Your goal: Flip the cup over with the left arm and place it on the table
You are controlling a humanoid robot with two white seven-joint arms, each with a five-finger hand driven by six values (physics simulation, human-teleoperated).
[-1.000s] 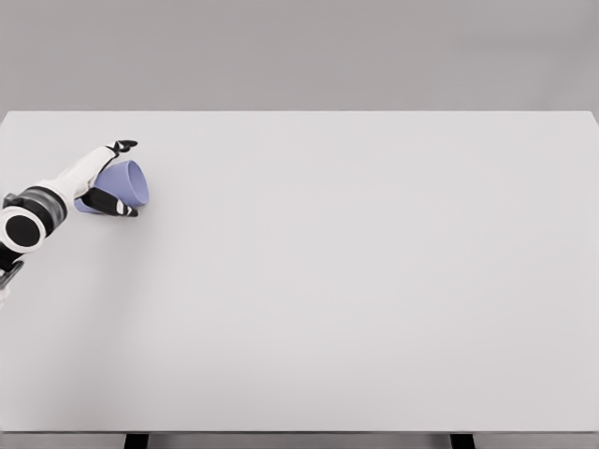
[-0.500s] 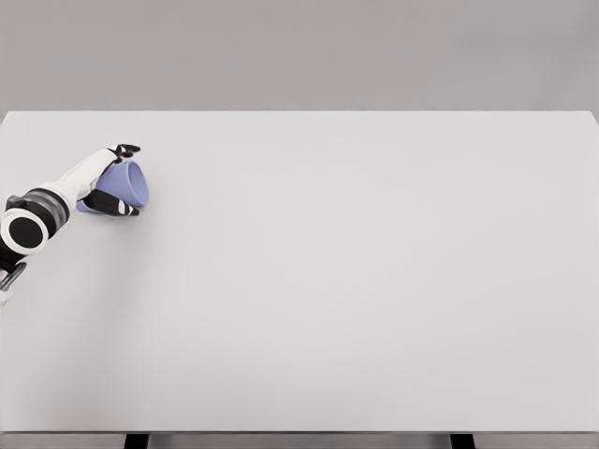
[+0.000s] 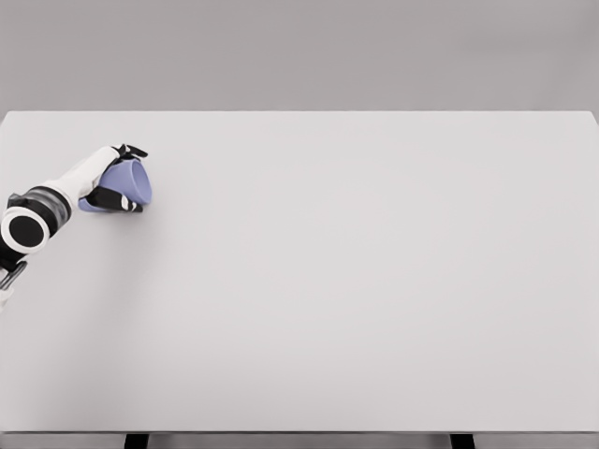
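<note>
While my left hand (image 3: 114,178) is wrapped around the lavender cup (image 3: 131,184) near the white table's (image 3: 356,281) far-left edge, I judge the grasp done; the cup lies tilted sideways, so flipping and setting down remain.

The left robot hand (image 3: 120,178) is covering much of the lilac cup (image 3: 131,182), hiding its base. The picture's left edge is cutting off the left arm (image 3: 37,220), and the desk (image 3: 374,281) is running past both sides.
</note>
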